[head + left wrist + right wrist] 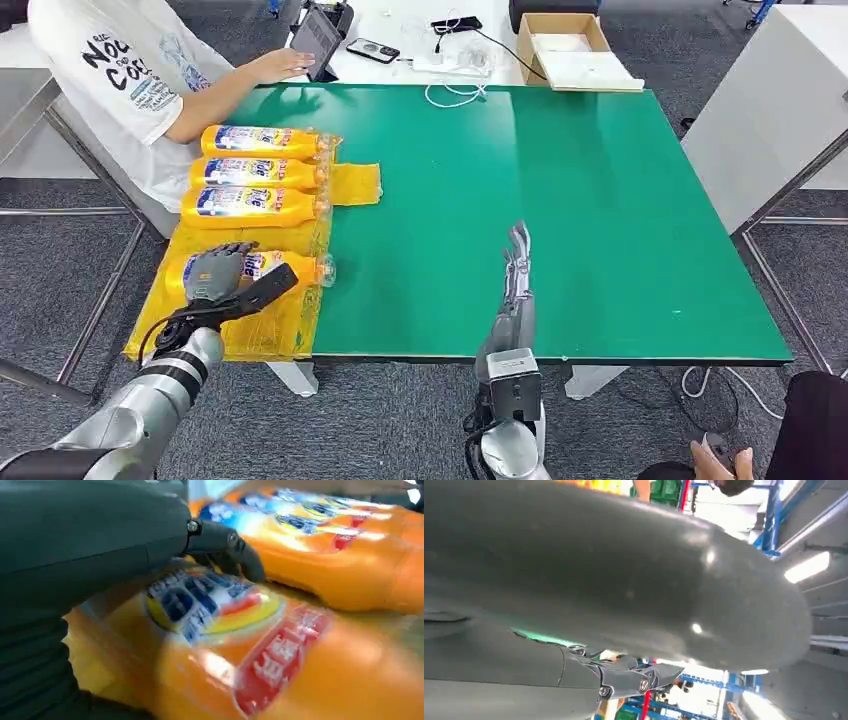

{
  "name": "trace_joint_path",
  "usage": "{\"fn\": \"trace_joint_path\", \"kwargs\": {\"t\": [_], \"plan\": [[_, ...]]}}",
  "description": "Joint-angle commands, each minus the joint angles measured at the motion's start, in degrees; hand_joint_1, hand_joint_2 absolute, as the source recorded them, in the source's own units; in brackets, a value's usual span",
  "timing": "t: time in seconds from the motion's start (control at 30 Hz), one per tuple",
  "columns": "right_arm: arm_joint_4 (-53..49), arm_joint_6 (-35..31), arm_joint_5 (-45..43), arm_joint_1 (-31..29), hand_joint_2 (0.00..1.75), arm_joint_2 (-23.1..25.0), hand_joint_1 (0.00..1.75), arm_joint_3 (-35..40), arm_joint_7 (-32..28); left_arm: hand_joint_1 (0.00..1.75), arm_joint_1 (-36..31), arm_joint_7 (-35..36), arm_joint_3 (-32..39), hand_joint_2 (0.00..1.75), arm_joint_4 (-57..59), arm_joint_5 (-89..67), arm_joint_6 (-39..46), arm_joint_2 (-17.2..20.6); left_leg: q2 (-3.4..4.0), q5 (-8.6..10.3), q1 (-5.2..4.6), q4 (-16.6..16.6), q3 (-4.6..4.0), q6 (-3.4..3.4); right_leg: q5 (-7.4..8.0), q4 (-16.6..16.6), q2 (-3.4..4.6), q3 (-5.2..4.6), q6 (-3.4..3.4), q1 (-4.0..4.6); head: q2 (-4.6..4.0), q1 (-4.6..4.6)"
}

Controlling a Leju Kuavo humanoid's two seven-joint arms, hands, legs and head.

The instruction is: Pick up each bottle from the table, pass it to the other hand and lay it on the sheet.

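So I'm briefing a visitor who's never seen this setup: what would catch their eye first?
Probably the row of orange bottles lying on the yellow sheet at the left edge of the green table. Next, the left robot hand moving just over the nearest bottle, while the right robot hand hangs open over bare green.

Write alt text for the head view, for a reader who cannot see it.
The robot's left hand is open just over an orange bottle lying on a yellow sheet at the green table's left edge, beside three more bottles. Its right hand hangs open, fingers straight, above the table. A seated person touches a tablet.
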Motion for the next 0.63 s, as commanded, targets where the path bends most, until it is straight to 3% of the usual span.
{"fn": "trace_joint_path", "kwargs": {"t": [0.03,0.13,0.2,0.43,0.63], "plan": [[9.12,1.57,0.54,-3.46,0.00,-0.16,0.00,-1.24,1.49,0.00,-1.26,-2.80,12.27,0.00,4.82,12.09,-15.42,-3.59,0.01,0.00,-0.03,-0.13,0.37,0.11,-0.01,-0.15,-0.06,0.37,-0.11,0.00,0.00,0.00],[9.93,1.75,0.62,-3.81,0.00,-0.08,0.00,-1.65,1.39,0.00,-1.03,-3.95,13.44,0.00,4.75,15.58,-19.32,-3.55,-0.42,-0.01,-0.03,-0.07,0.61,0.07,-0.20,-0.08,-0.39,0.36,-0.03,-0.03,0.00,0.00],[9.96,1.80,0.61,-3.83,0.00,-0.08,0.00,-1.76,1.39,0.00,-0.90,-4.42,13.16,0.00,4.44,15.85,-19.15,-3.59,-0.32,-0.02,-0.03,-0.17,0.74,0.06,-0.26,-0.17,-0.32,0.23,-0.27,-0.02,0.00,0.04],[9.77,1.85,0.63,-3.76,0.00,-0.12,0.00,-1.83,1.38,0.00,-1.00,-4.42,12.31,0.00,4.29,15.43,-18.25,-3.76,-0.32,-0.04,-0.07,-0.21,0.94,0.06,-0.20,-0.19,-0.34,1.00,-0.15,0.00,0.00,0.00],[10.52,1.92,1.26,-4.00,0.00,-0.35,0.00,-2.00,1.61,0.00,-0.67,-5.16,12.63,0.00,4.60,19.21,-21.11,-3.90,-0.28,-0.01,-0.07,-0.18,0.93,0.09,-0.16,-0.17,-0.30,1.00,-0.14,0.00,0.00,0.00]]}}
